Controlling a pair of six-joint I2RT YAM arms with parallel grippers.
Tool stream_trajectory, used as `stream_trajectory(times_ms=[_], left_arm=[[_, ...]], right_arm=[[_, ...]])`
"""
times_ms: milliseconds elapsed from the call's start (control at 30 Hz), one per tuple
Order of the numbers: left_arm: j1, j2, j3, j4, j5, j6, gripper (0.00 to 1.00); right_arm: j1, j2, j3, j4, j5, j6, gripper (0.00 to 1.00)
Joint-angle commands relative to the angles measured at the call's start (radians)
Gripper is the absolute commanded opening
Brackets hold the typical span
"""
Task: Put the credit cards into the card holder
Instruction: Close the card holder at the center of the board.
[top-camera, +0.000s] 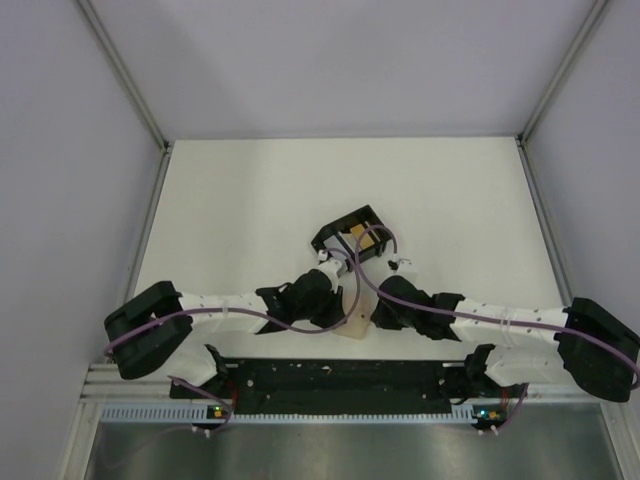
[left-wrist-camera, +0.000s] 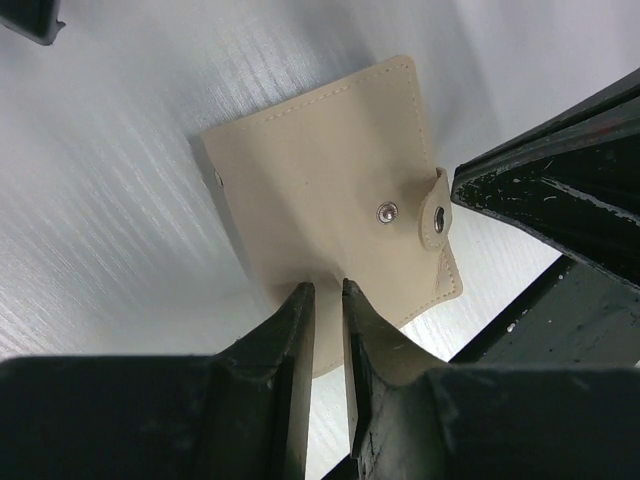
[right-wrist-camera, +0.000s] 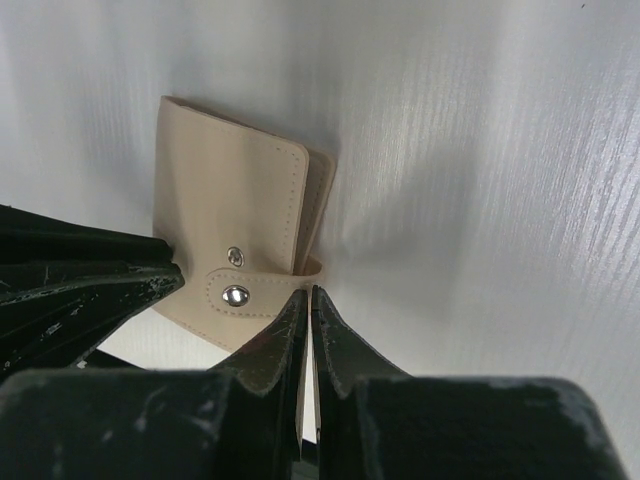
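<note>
Where the arms meet by the table's (top-camera: 250, 200) front edge, the tan card holder (left-wrist-camera: 320, 190) is pinched by the right gripper (right-wrist-camera: 307, 293), long axis pointing away. On the left gripper (left-wrist-camera: 327, 290), jaws are nearly closed, but a grip can't be told. Farther back, yellow credit cards (top-camera: 367, 240) are sat in a black tray (top-camera: 333, 236), with pale walls (top-camera: 330, 60) beyond.

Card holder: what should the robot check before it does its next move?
1. Right gripper pinching the card holder: ok, shut on its edge beside the snap strap.
2. Left gripper gripping it too: cannot tell, its jaws stand narrowly apart at the holder's lower edge.
3. Snap strap undone: ok, its stud sits beside the other stud, not on it.
4. Holder opened up: not ok, its covers lie folded together.
5. Credit cards ready: ok, yellow ones lie in the black tray.
6. Card in a gripper: not ok, neither holds one.
</note>
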Motion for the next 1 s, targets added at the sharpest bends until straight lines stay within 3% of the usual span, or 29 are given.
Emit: stream_trajectory(times_ms=[0,200,967], left_arm=[[-0.003,0.025,-0.02,0.017,0.009,-0.005,0.21],[-0.004,0.04,-0.026,0.035,0.02,-0.014,0.19],[-0.004,0.046,-0.029,0.066,0.029,-0.025,0.15]], right_arm=[[-0.011,-0.02,0.033,0.043,0.006,-0.001,0.04],[-0.01,-0.045,0.033,0.045,0.009,-0.018,0.03],[-0.01,0.1,0.102,0.075,-0.031,-0.05,0.01]])
